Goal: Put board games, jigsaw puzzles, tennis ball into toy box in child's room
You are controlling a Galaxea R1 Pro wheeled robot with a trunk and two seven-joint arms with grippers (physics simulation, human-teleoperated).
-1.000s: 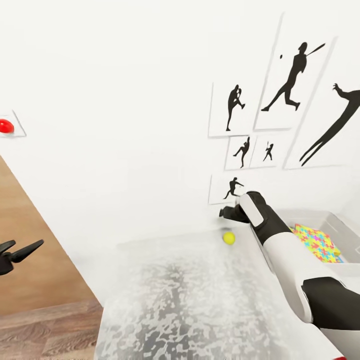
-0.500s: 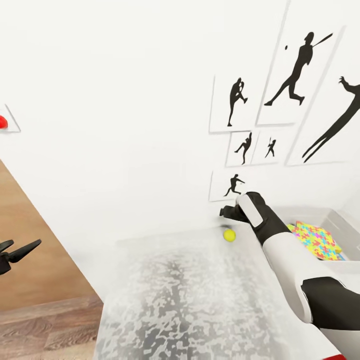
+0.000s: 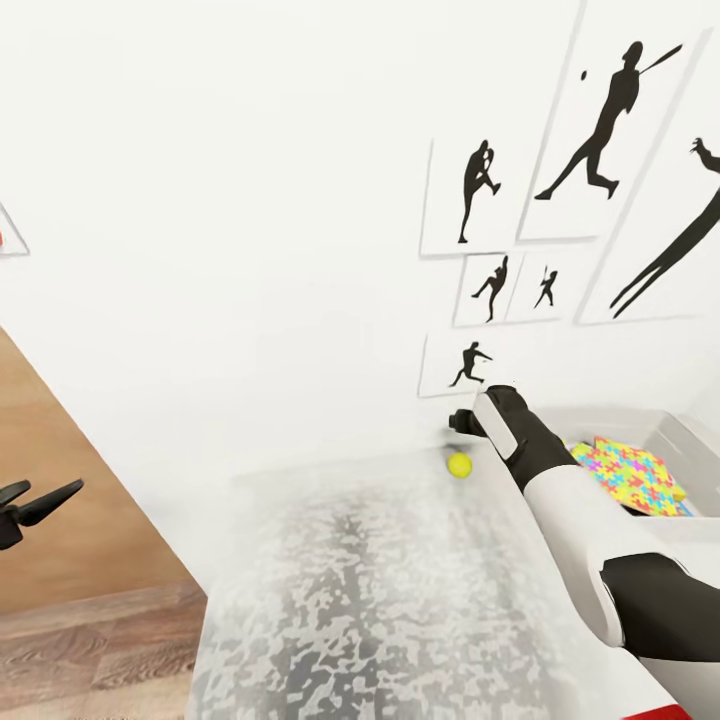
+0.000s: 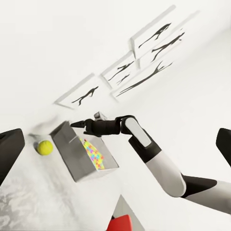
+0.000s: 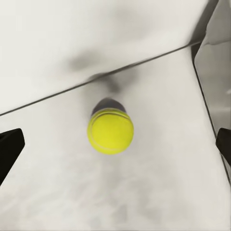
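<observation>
The ball (image 3: 459, 464) lies on the table (image 3: 380, 590) close to the wall, just beside the toy box (image 3: 690, 440), which already holds a puzzle (image 3: 630, 475). The right gripper (image 3: 462, 421) hangs above the ball, apart from it. In the right wrist view the ball (image 5: 110, 131) sits midway between the two dark fingertips (image 5: 9, 151), which stand wide apart and hold nothing.

To do the grasp well, it probably needs to come straight down, keeping the ball centred so neither finger nudges it. A round ball so near the wall could roll off at a glancing touch. Closing low around its widest part looks safest.

The left gripper (image 3: 30, 505) idles well away from the ball, over the floor (image 3: 90, 640), fingers spread and empty.
</observation>
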